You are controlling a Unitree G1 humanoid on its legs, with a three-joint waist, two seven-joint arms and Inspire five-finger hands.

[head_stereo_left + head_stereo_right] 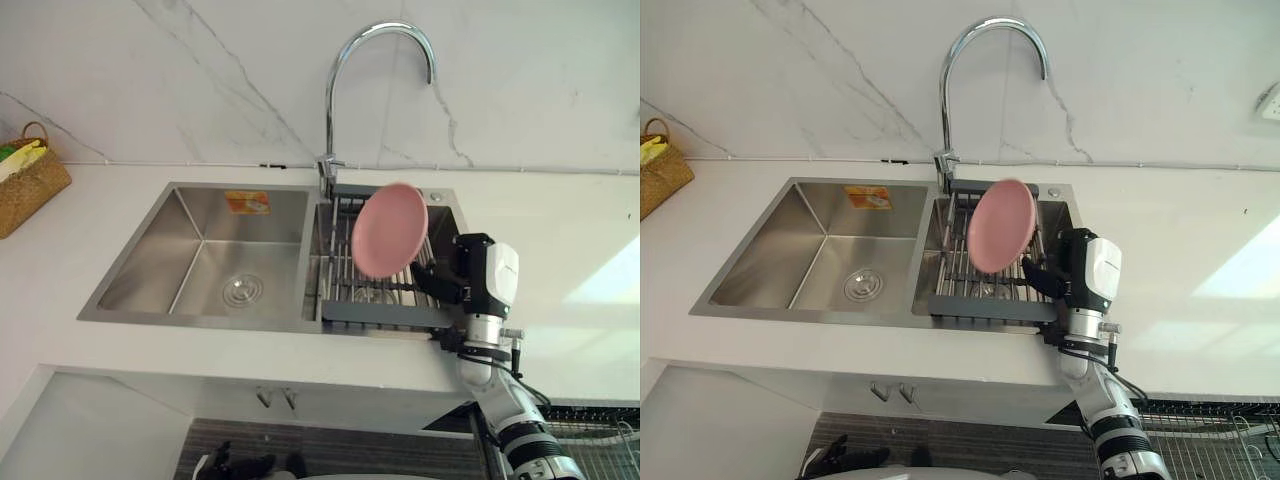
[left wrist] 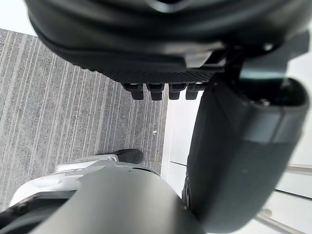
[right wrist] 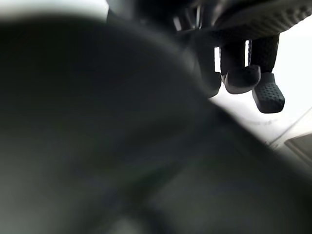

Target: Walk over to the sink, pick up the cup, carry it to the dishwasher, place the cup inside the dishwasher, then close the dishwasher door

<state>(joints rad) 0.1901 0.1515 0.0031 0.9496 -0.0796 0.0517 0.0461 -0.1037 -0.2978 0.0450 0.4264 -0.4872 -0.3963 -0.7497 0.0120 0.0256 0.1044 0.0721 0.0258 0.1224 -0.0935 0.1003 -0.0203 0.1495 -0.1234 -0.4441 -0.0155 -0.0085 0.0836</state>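
The plate (image 1: 388, 228), pink and round, is tilting on edge above the rack (image 1: 385, 312) in the sink's (image 1: 150, 250) right basin. The right hand (image 1: 448, 276) is pinching its near right rim, though the contact is apparently partly hidden. The left hand (image 2: 146, 48) is hanging over the floor (image 2: 73, 122), and its fingers are open. The faucet (image 1: 345, 60) is arching behind, and a basket (image 1: 25, 185) is sitting far left.
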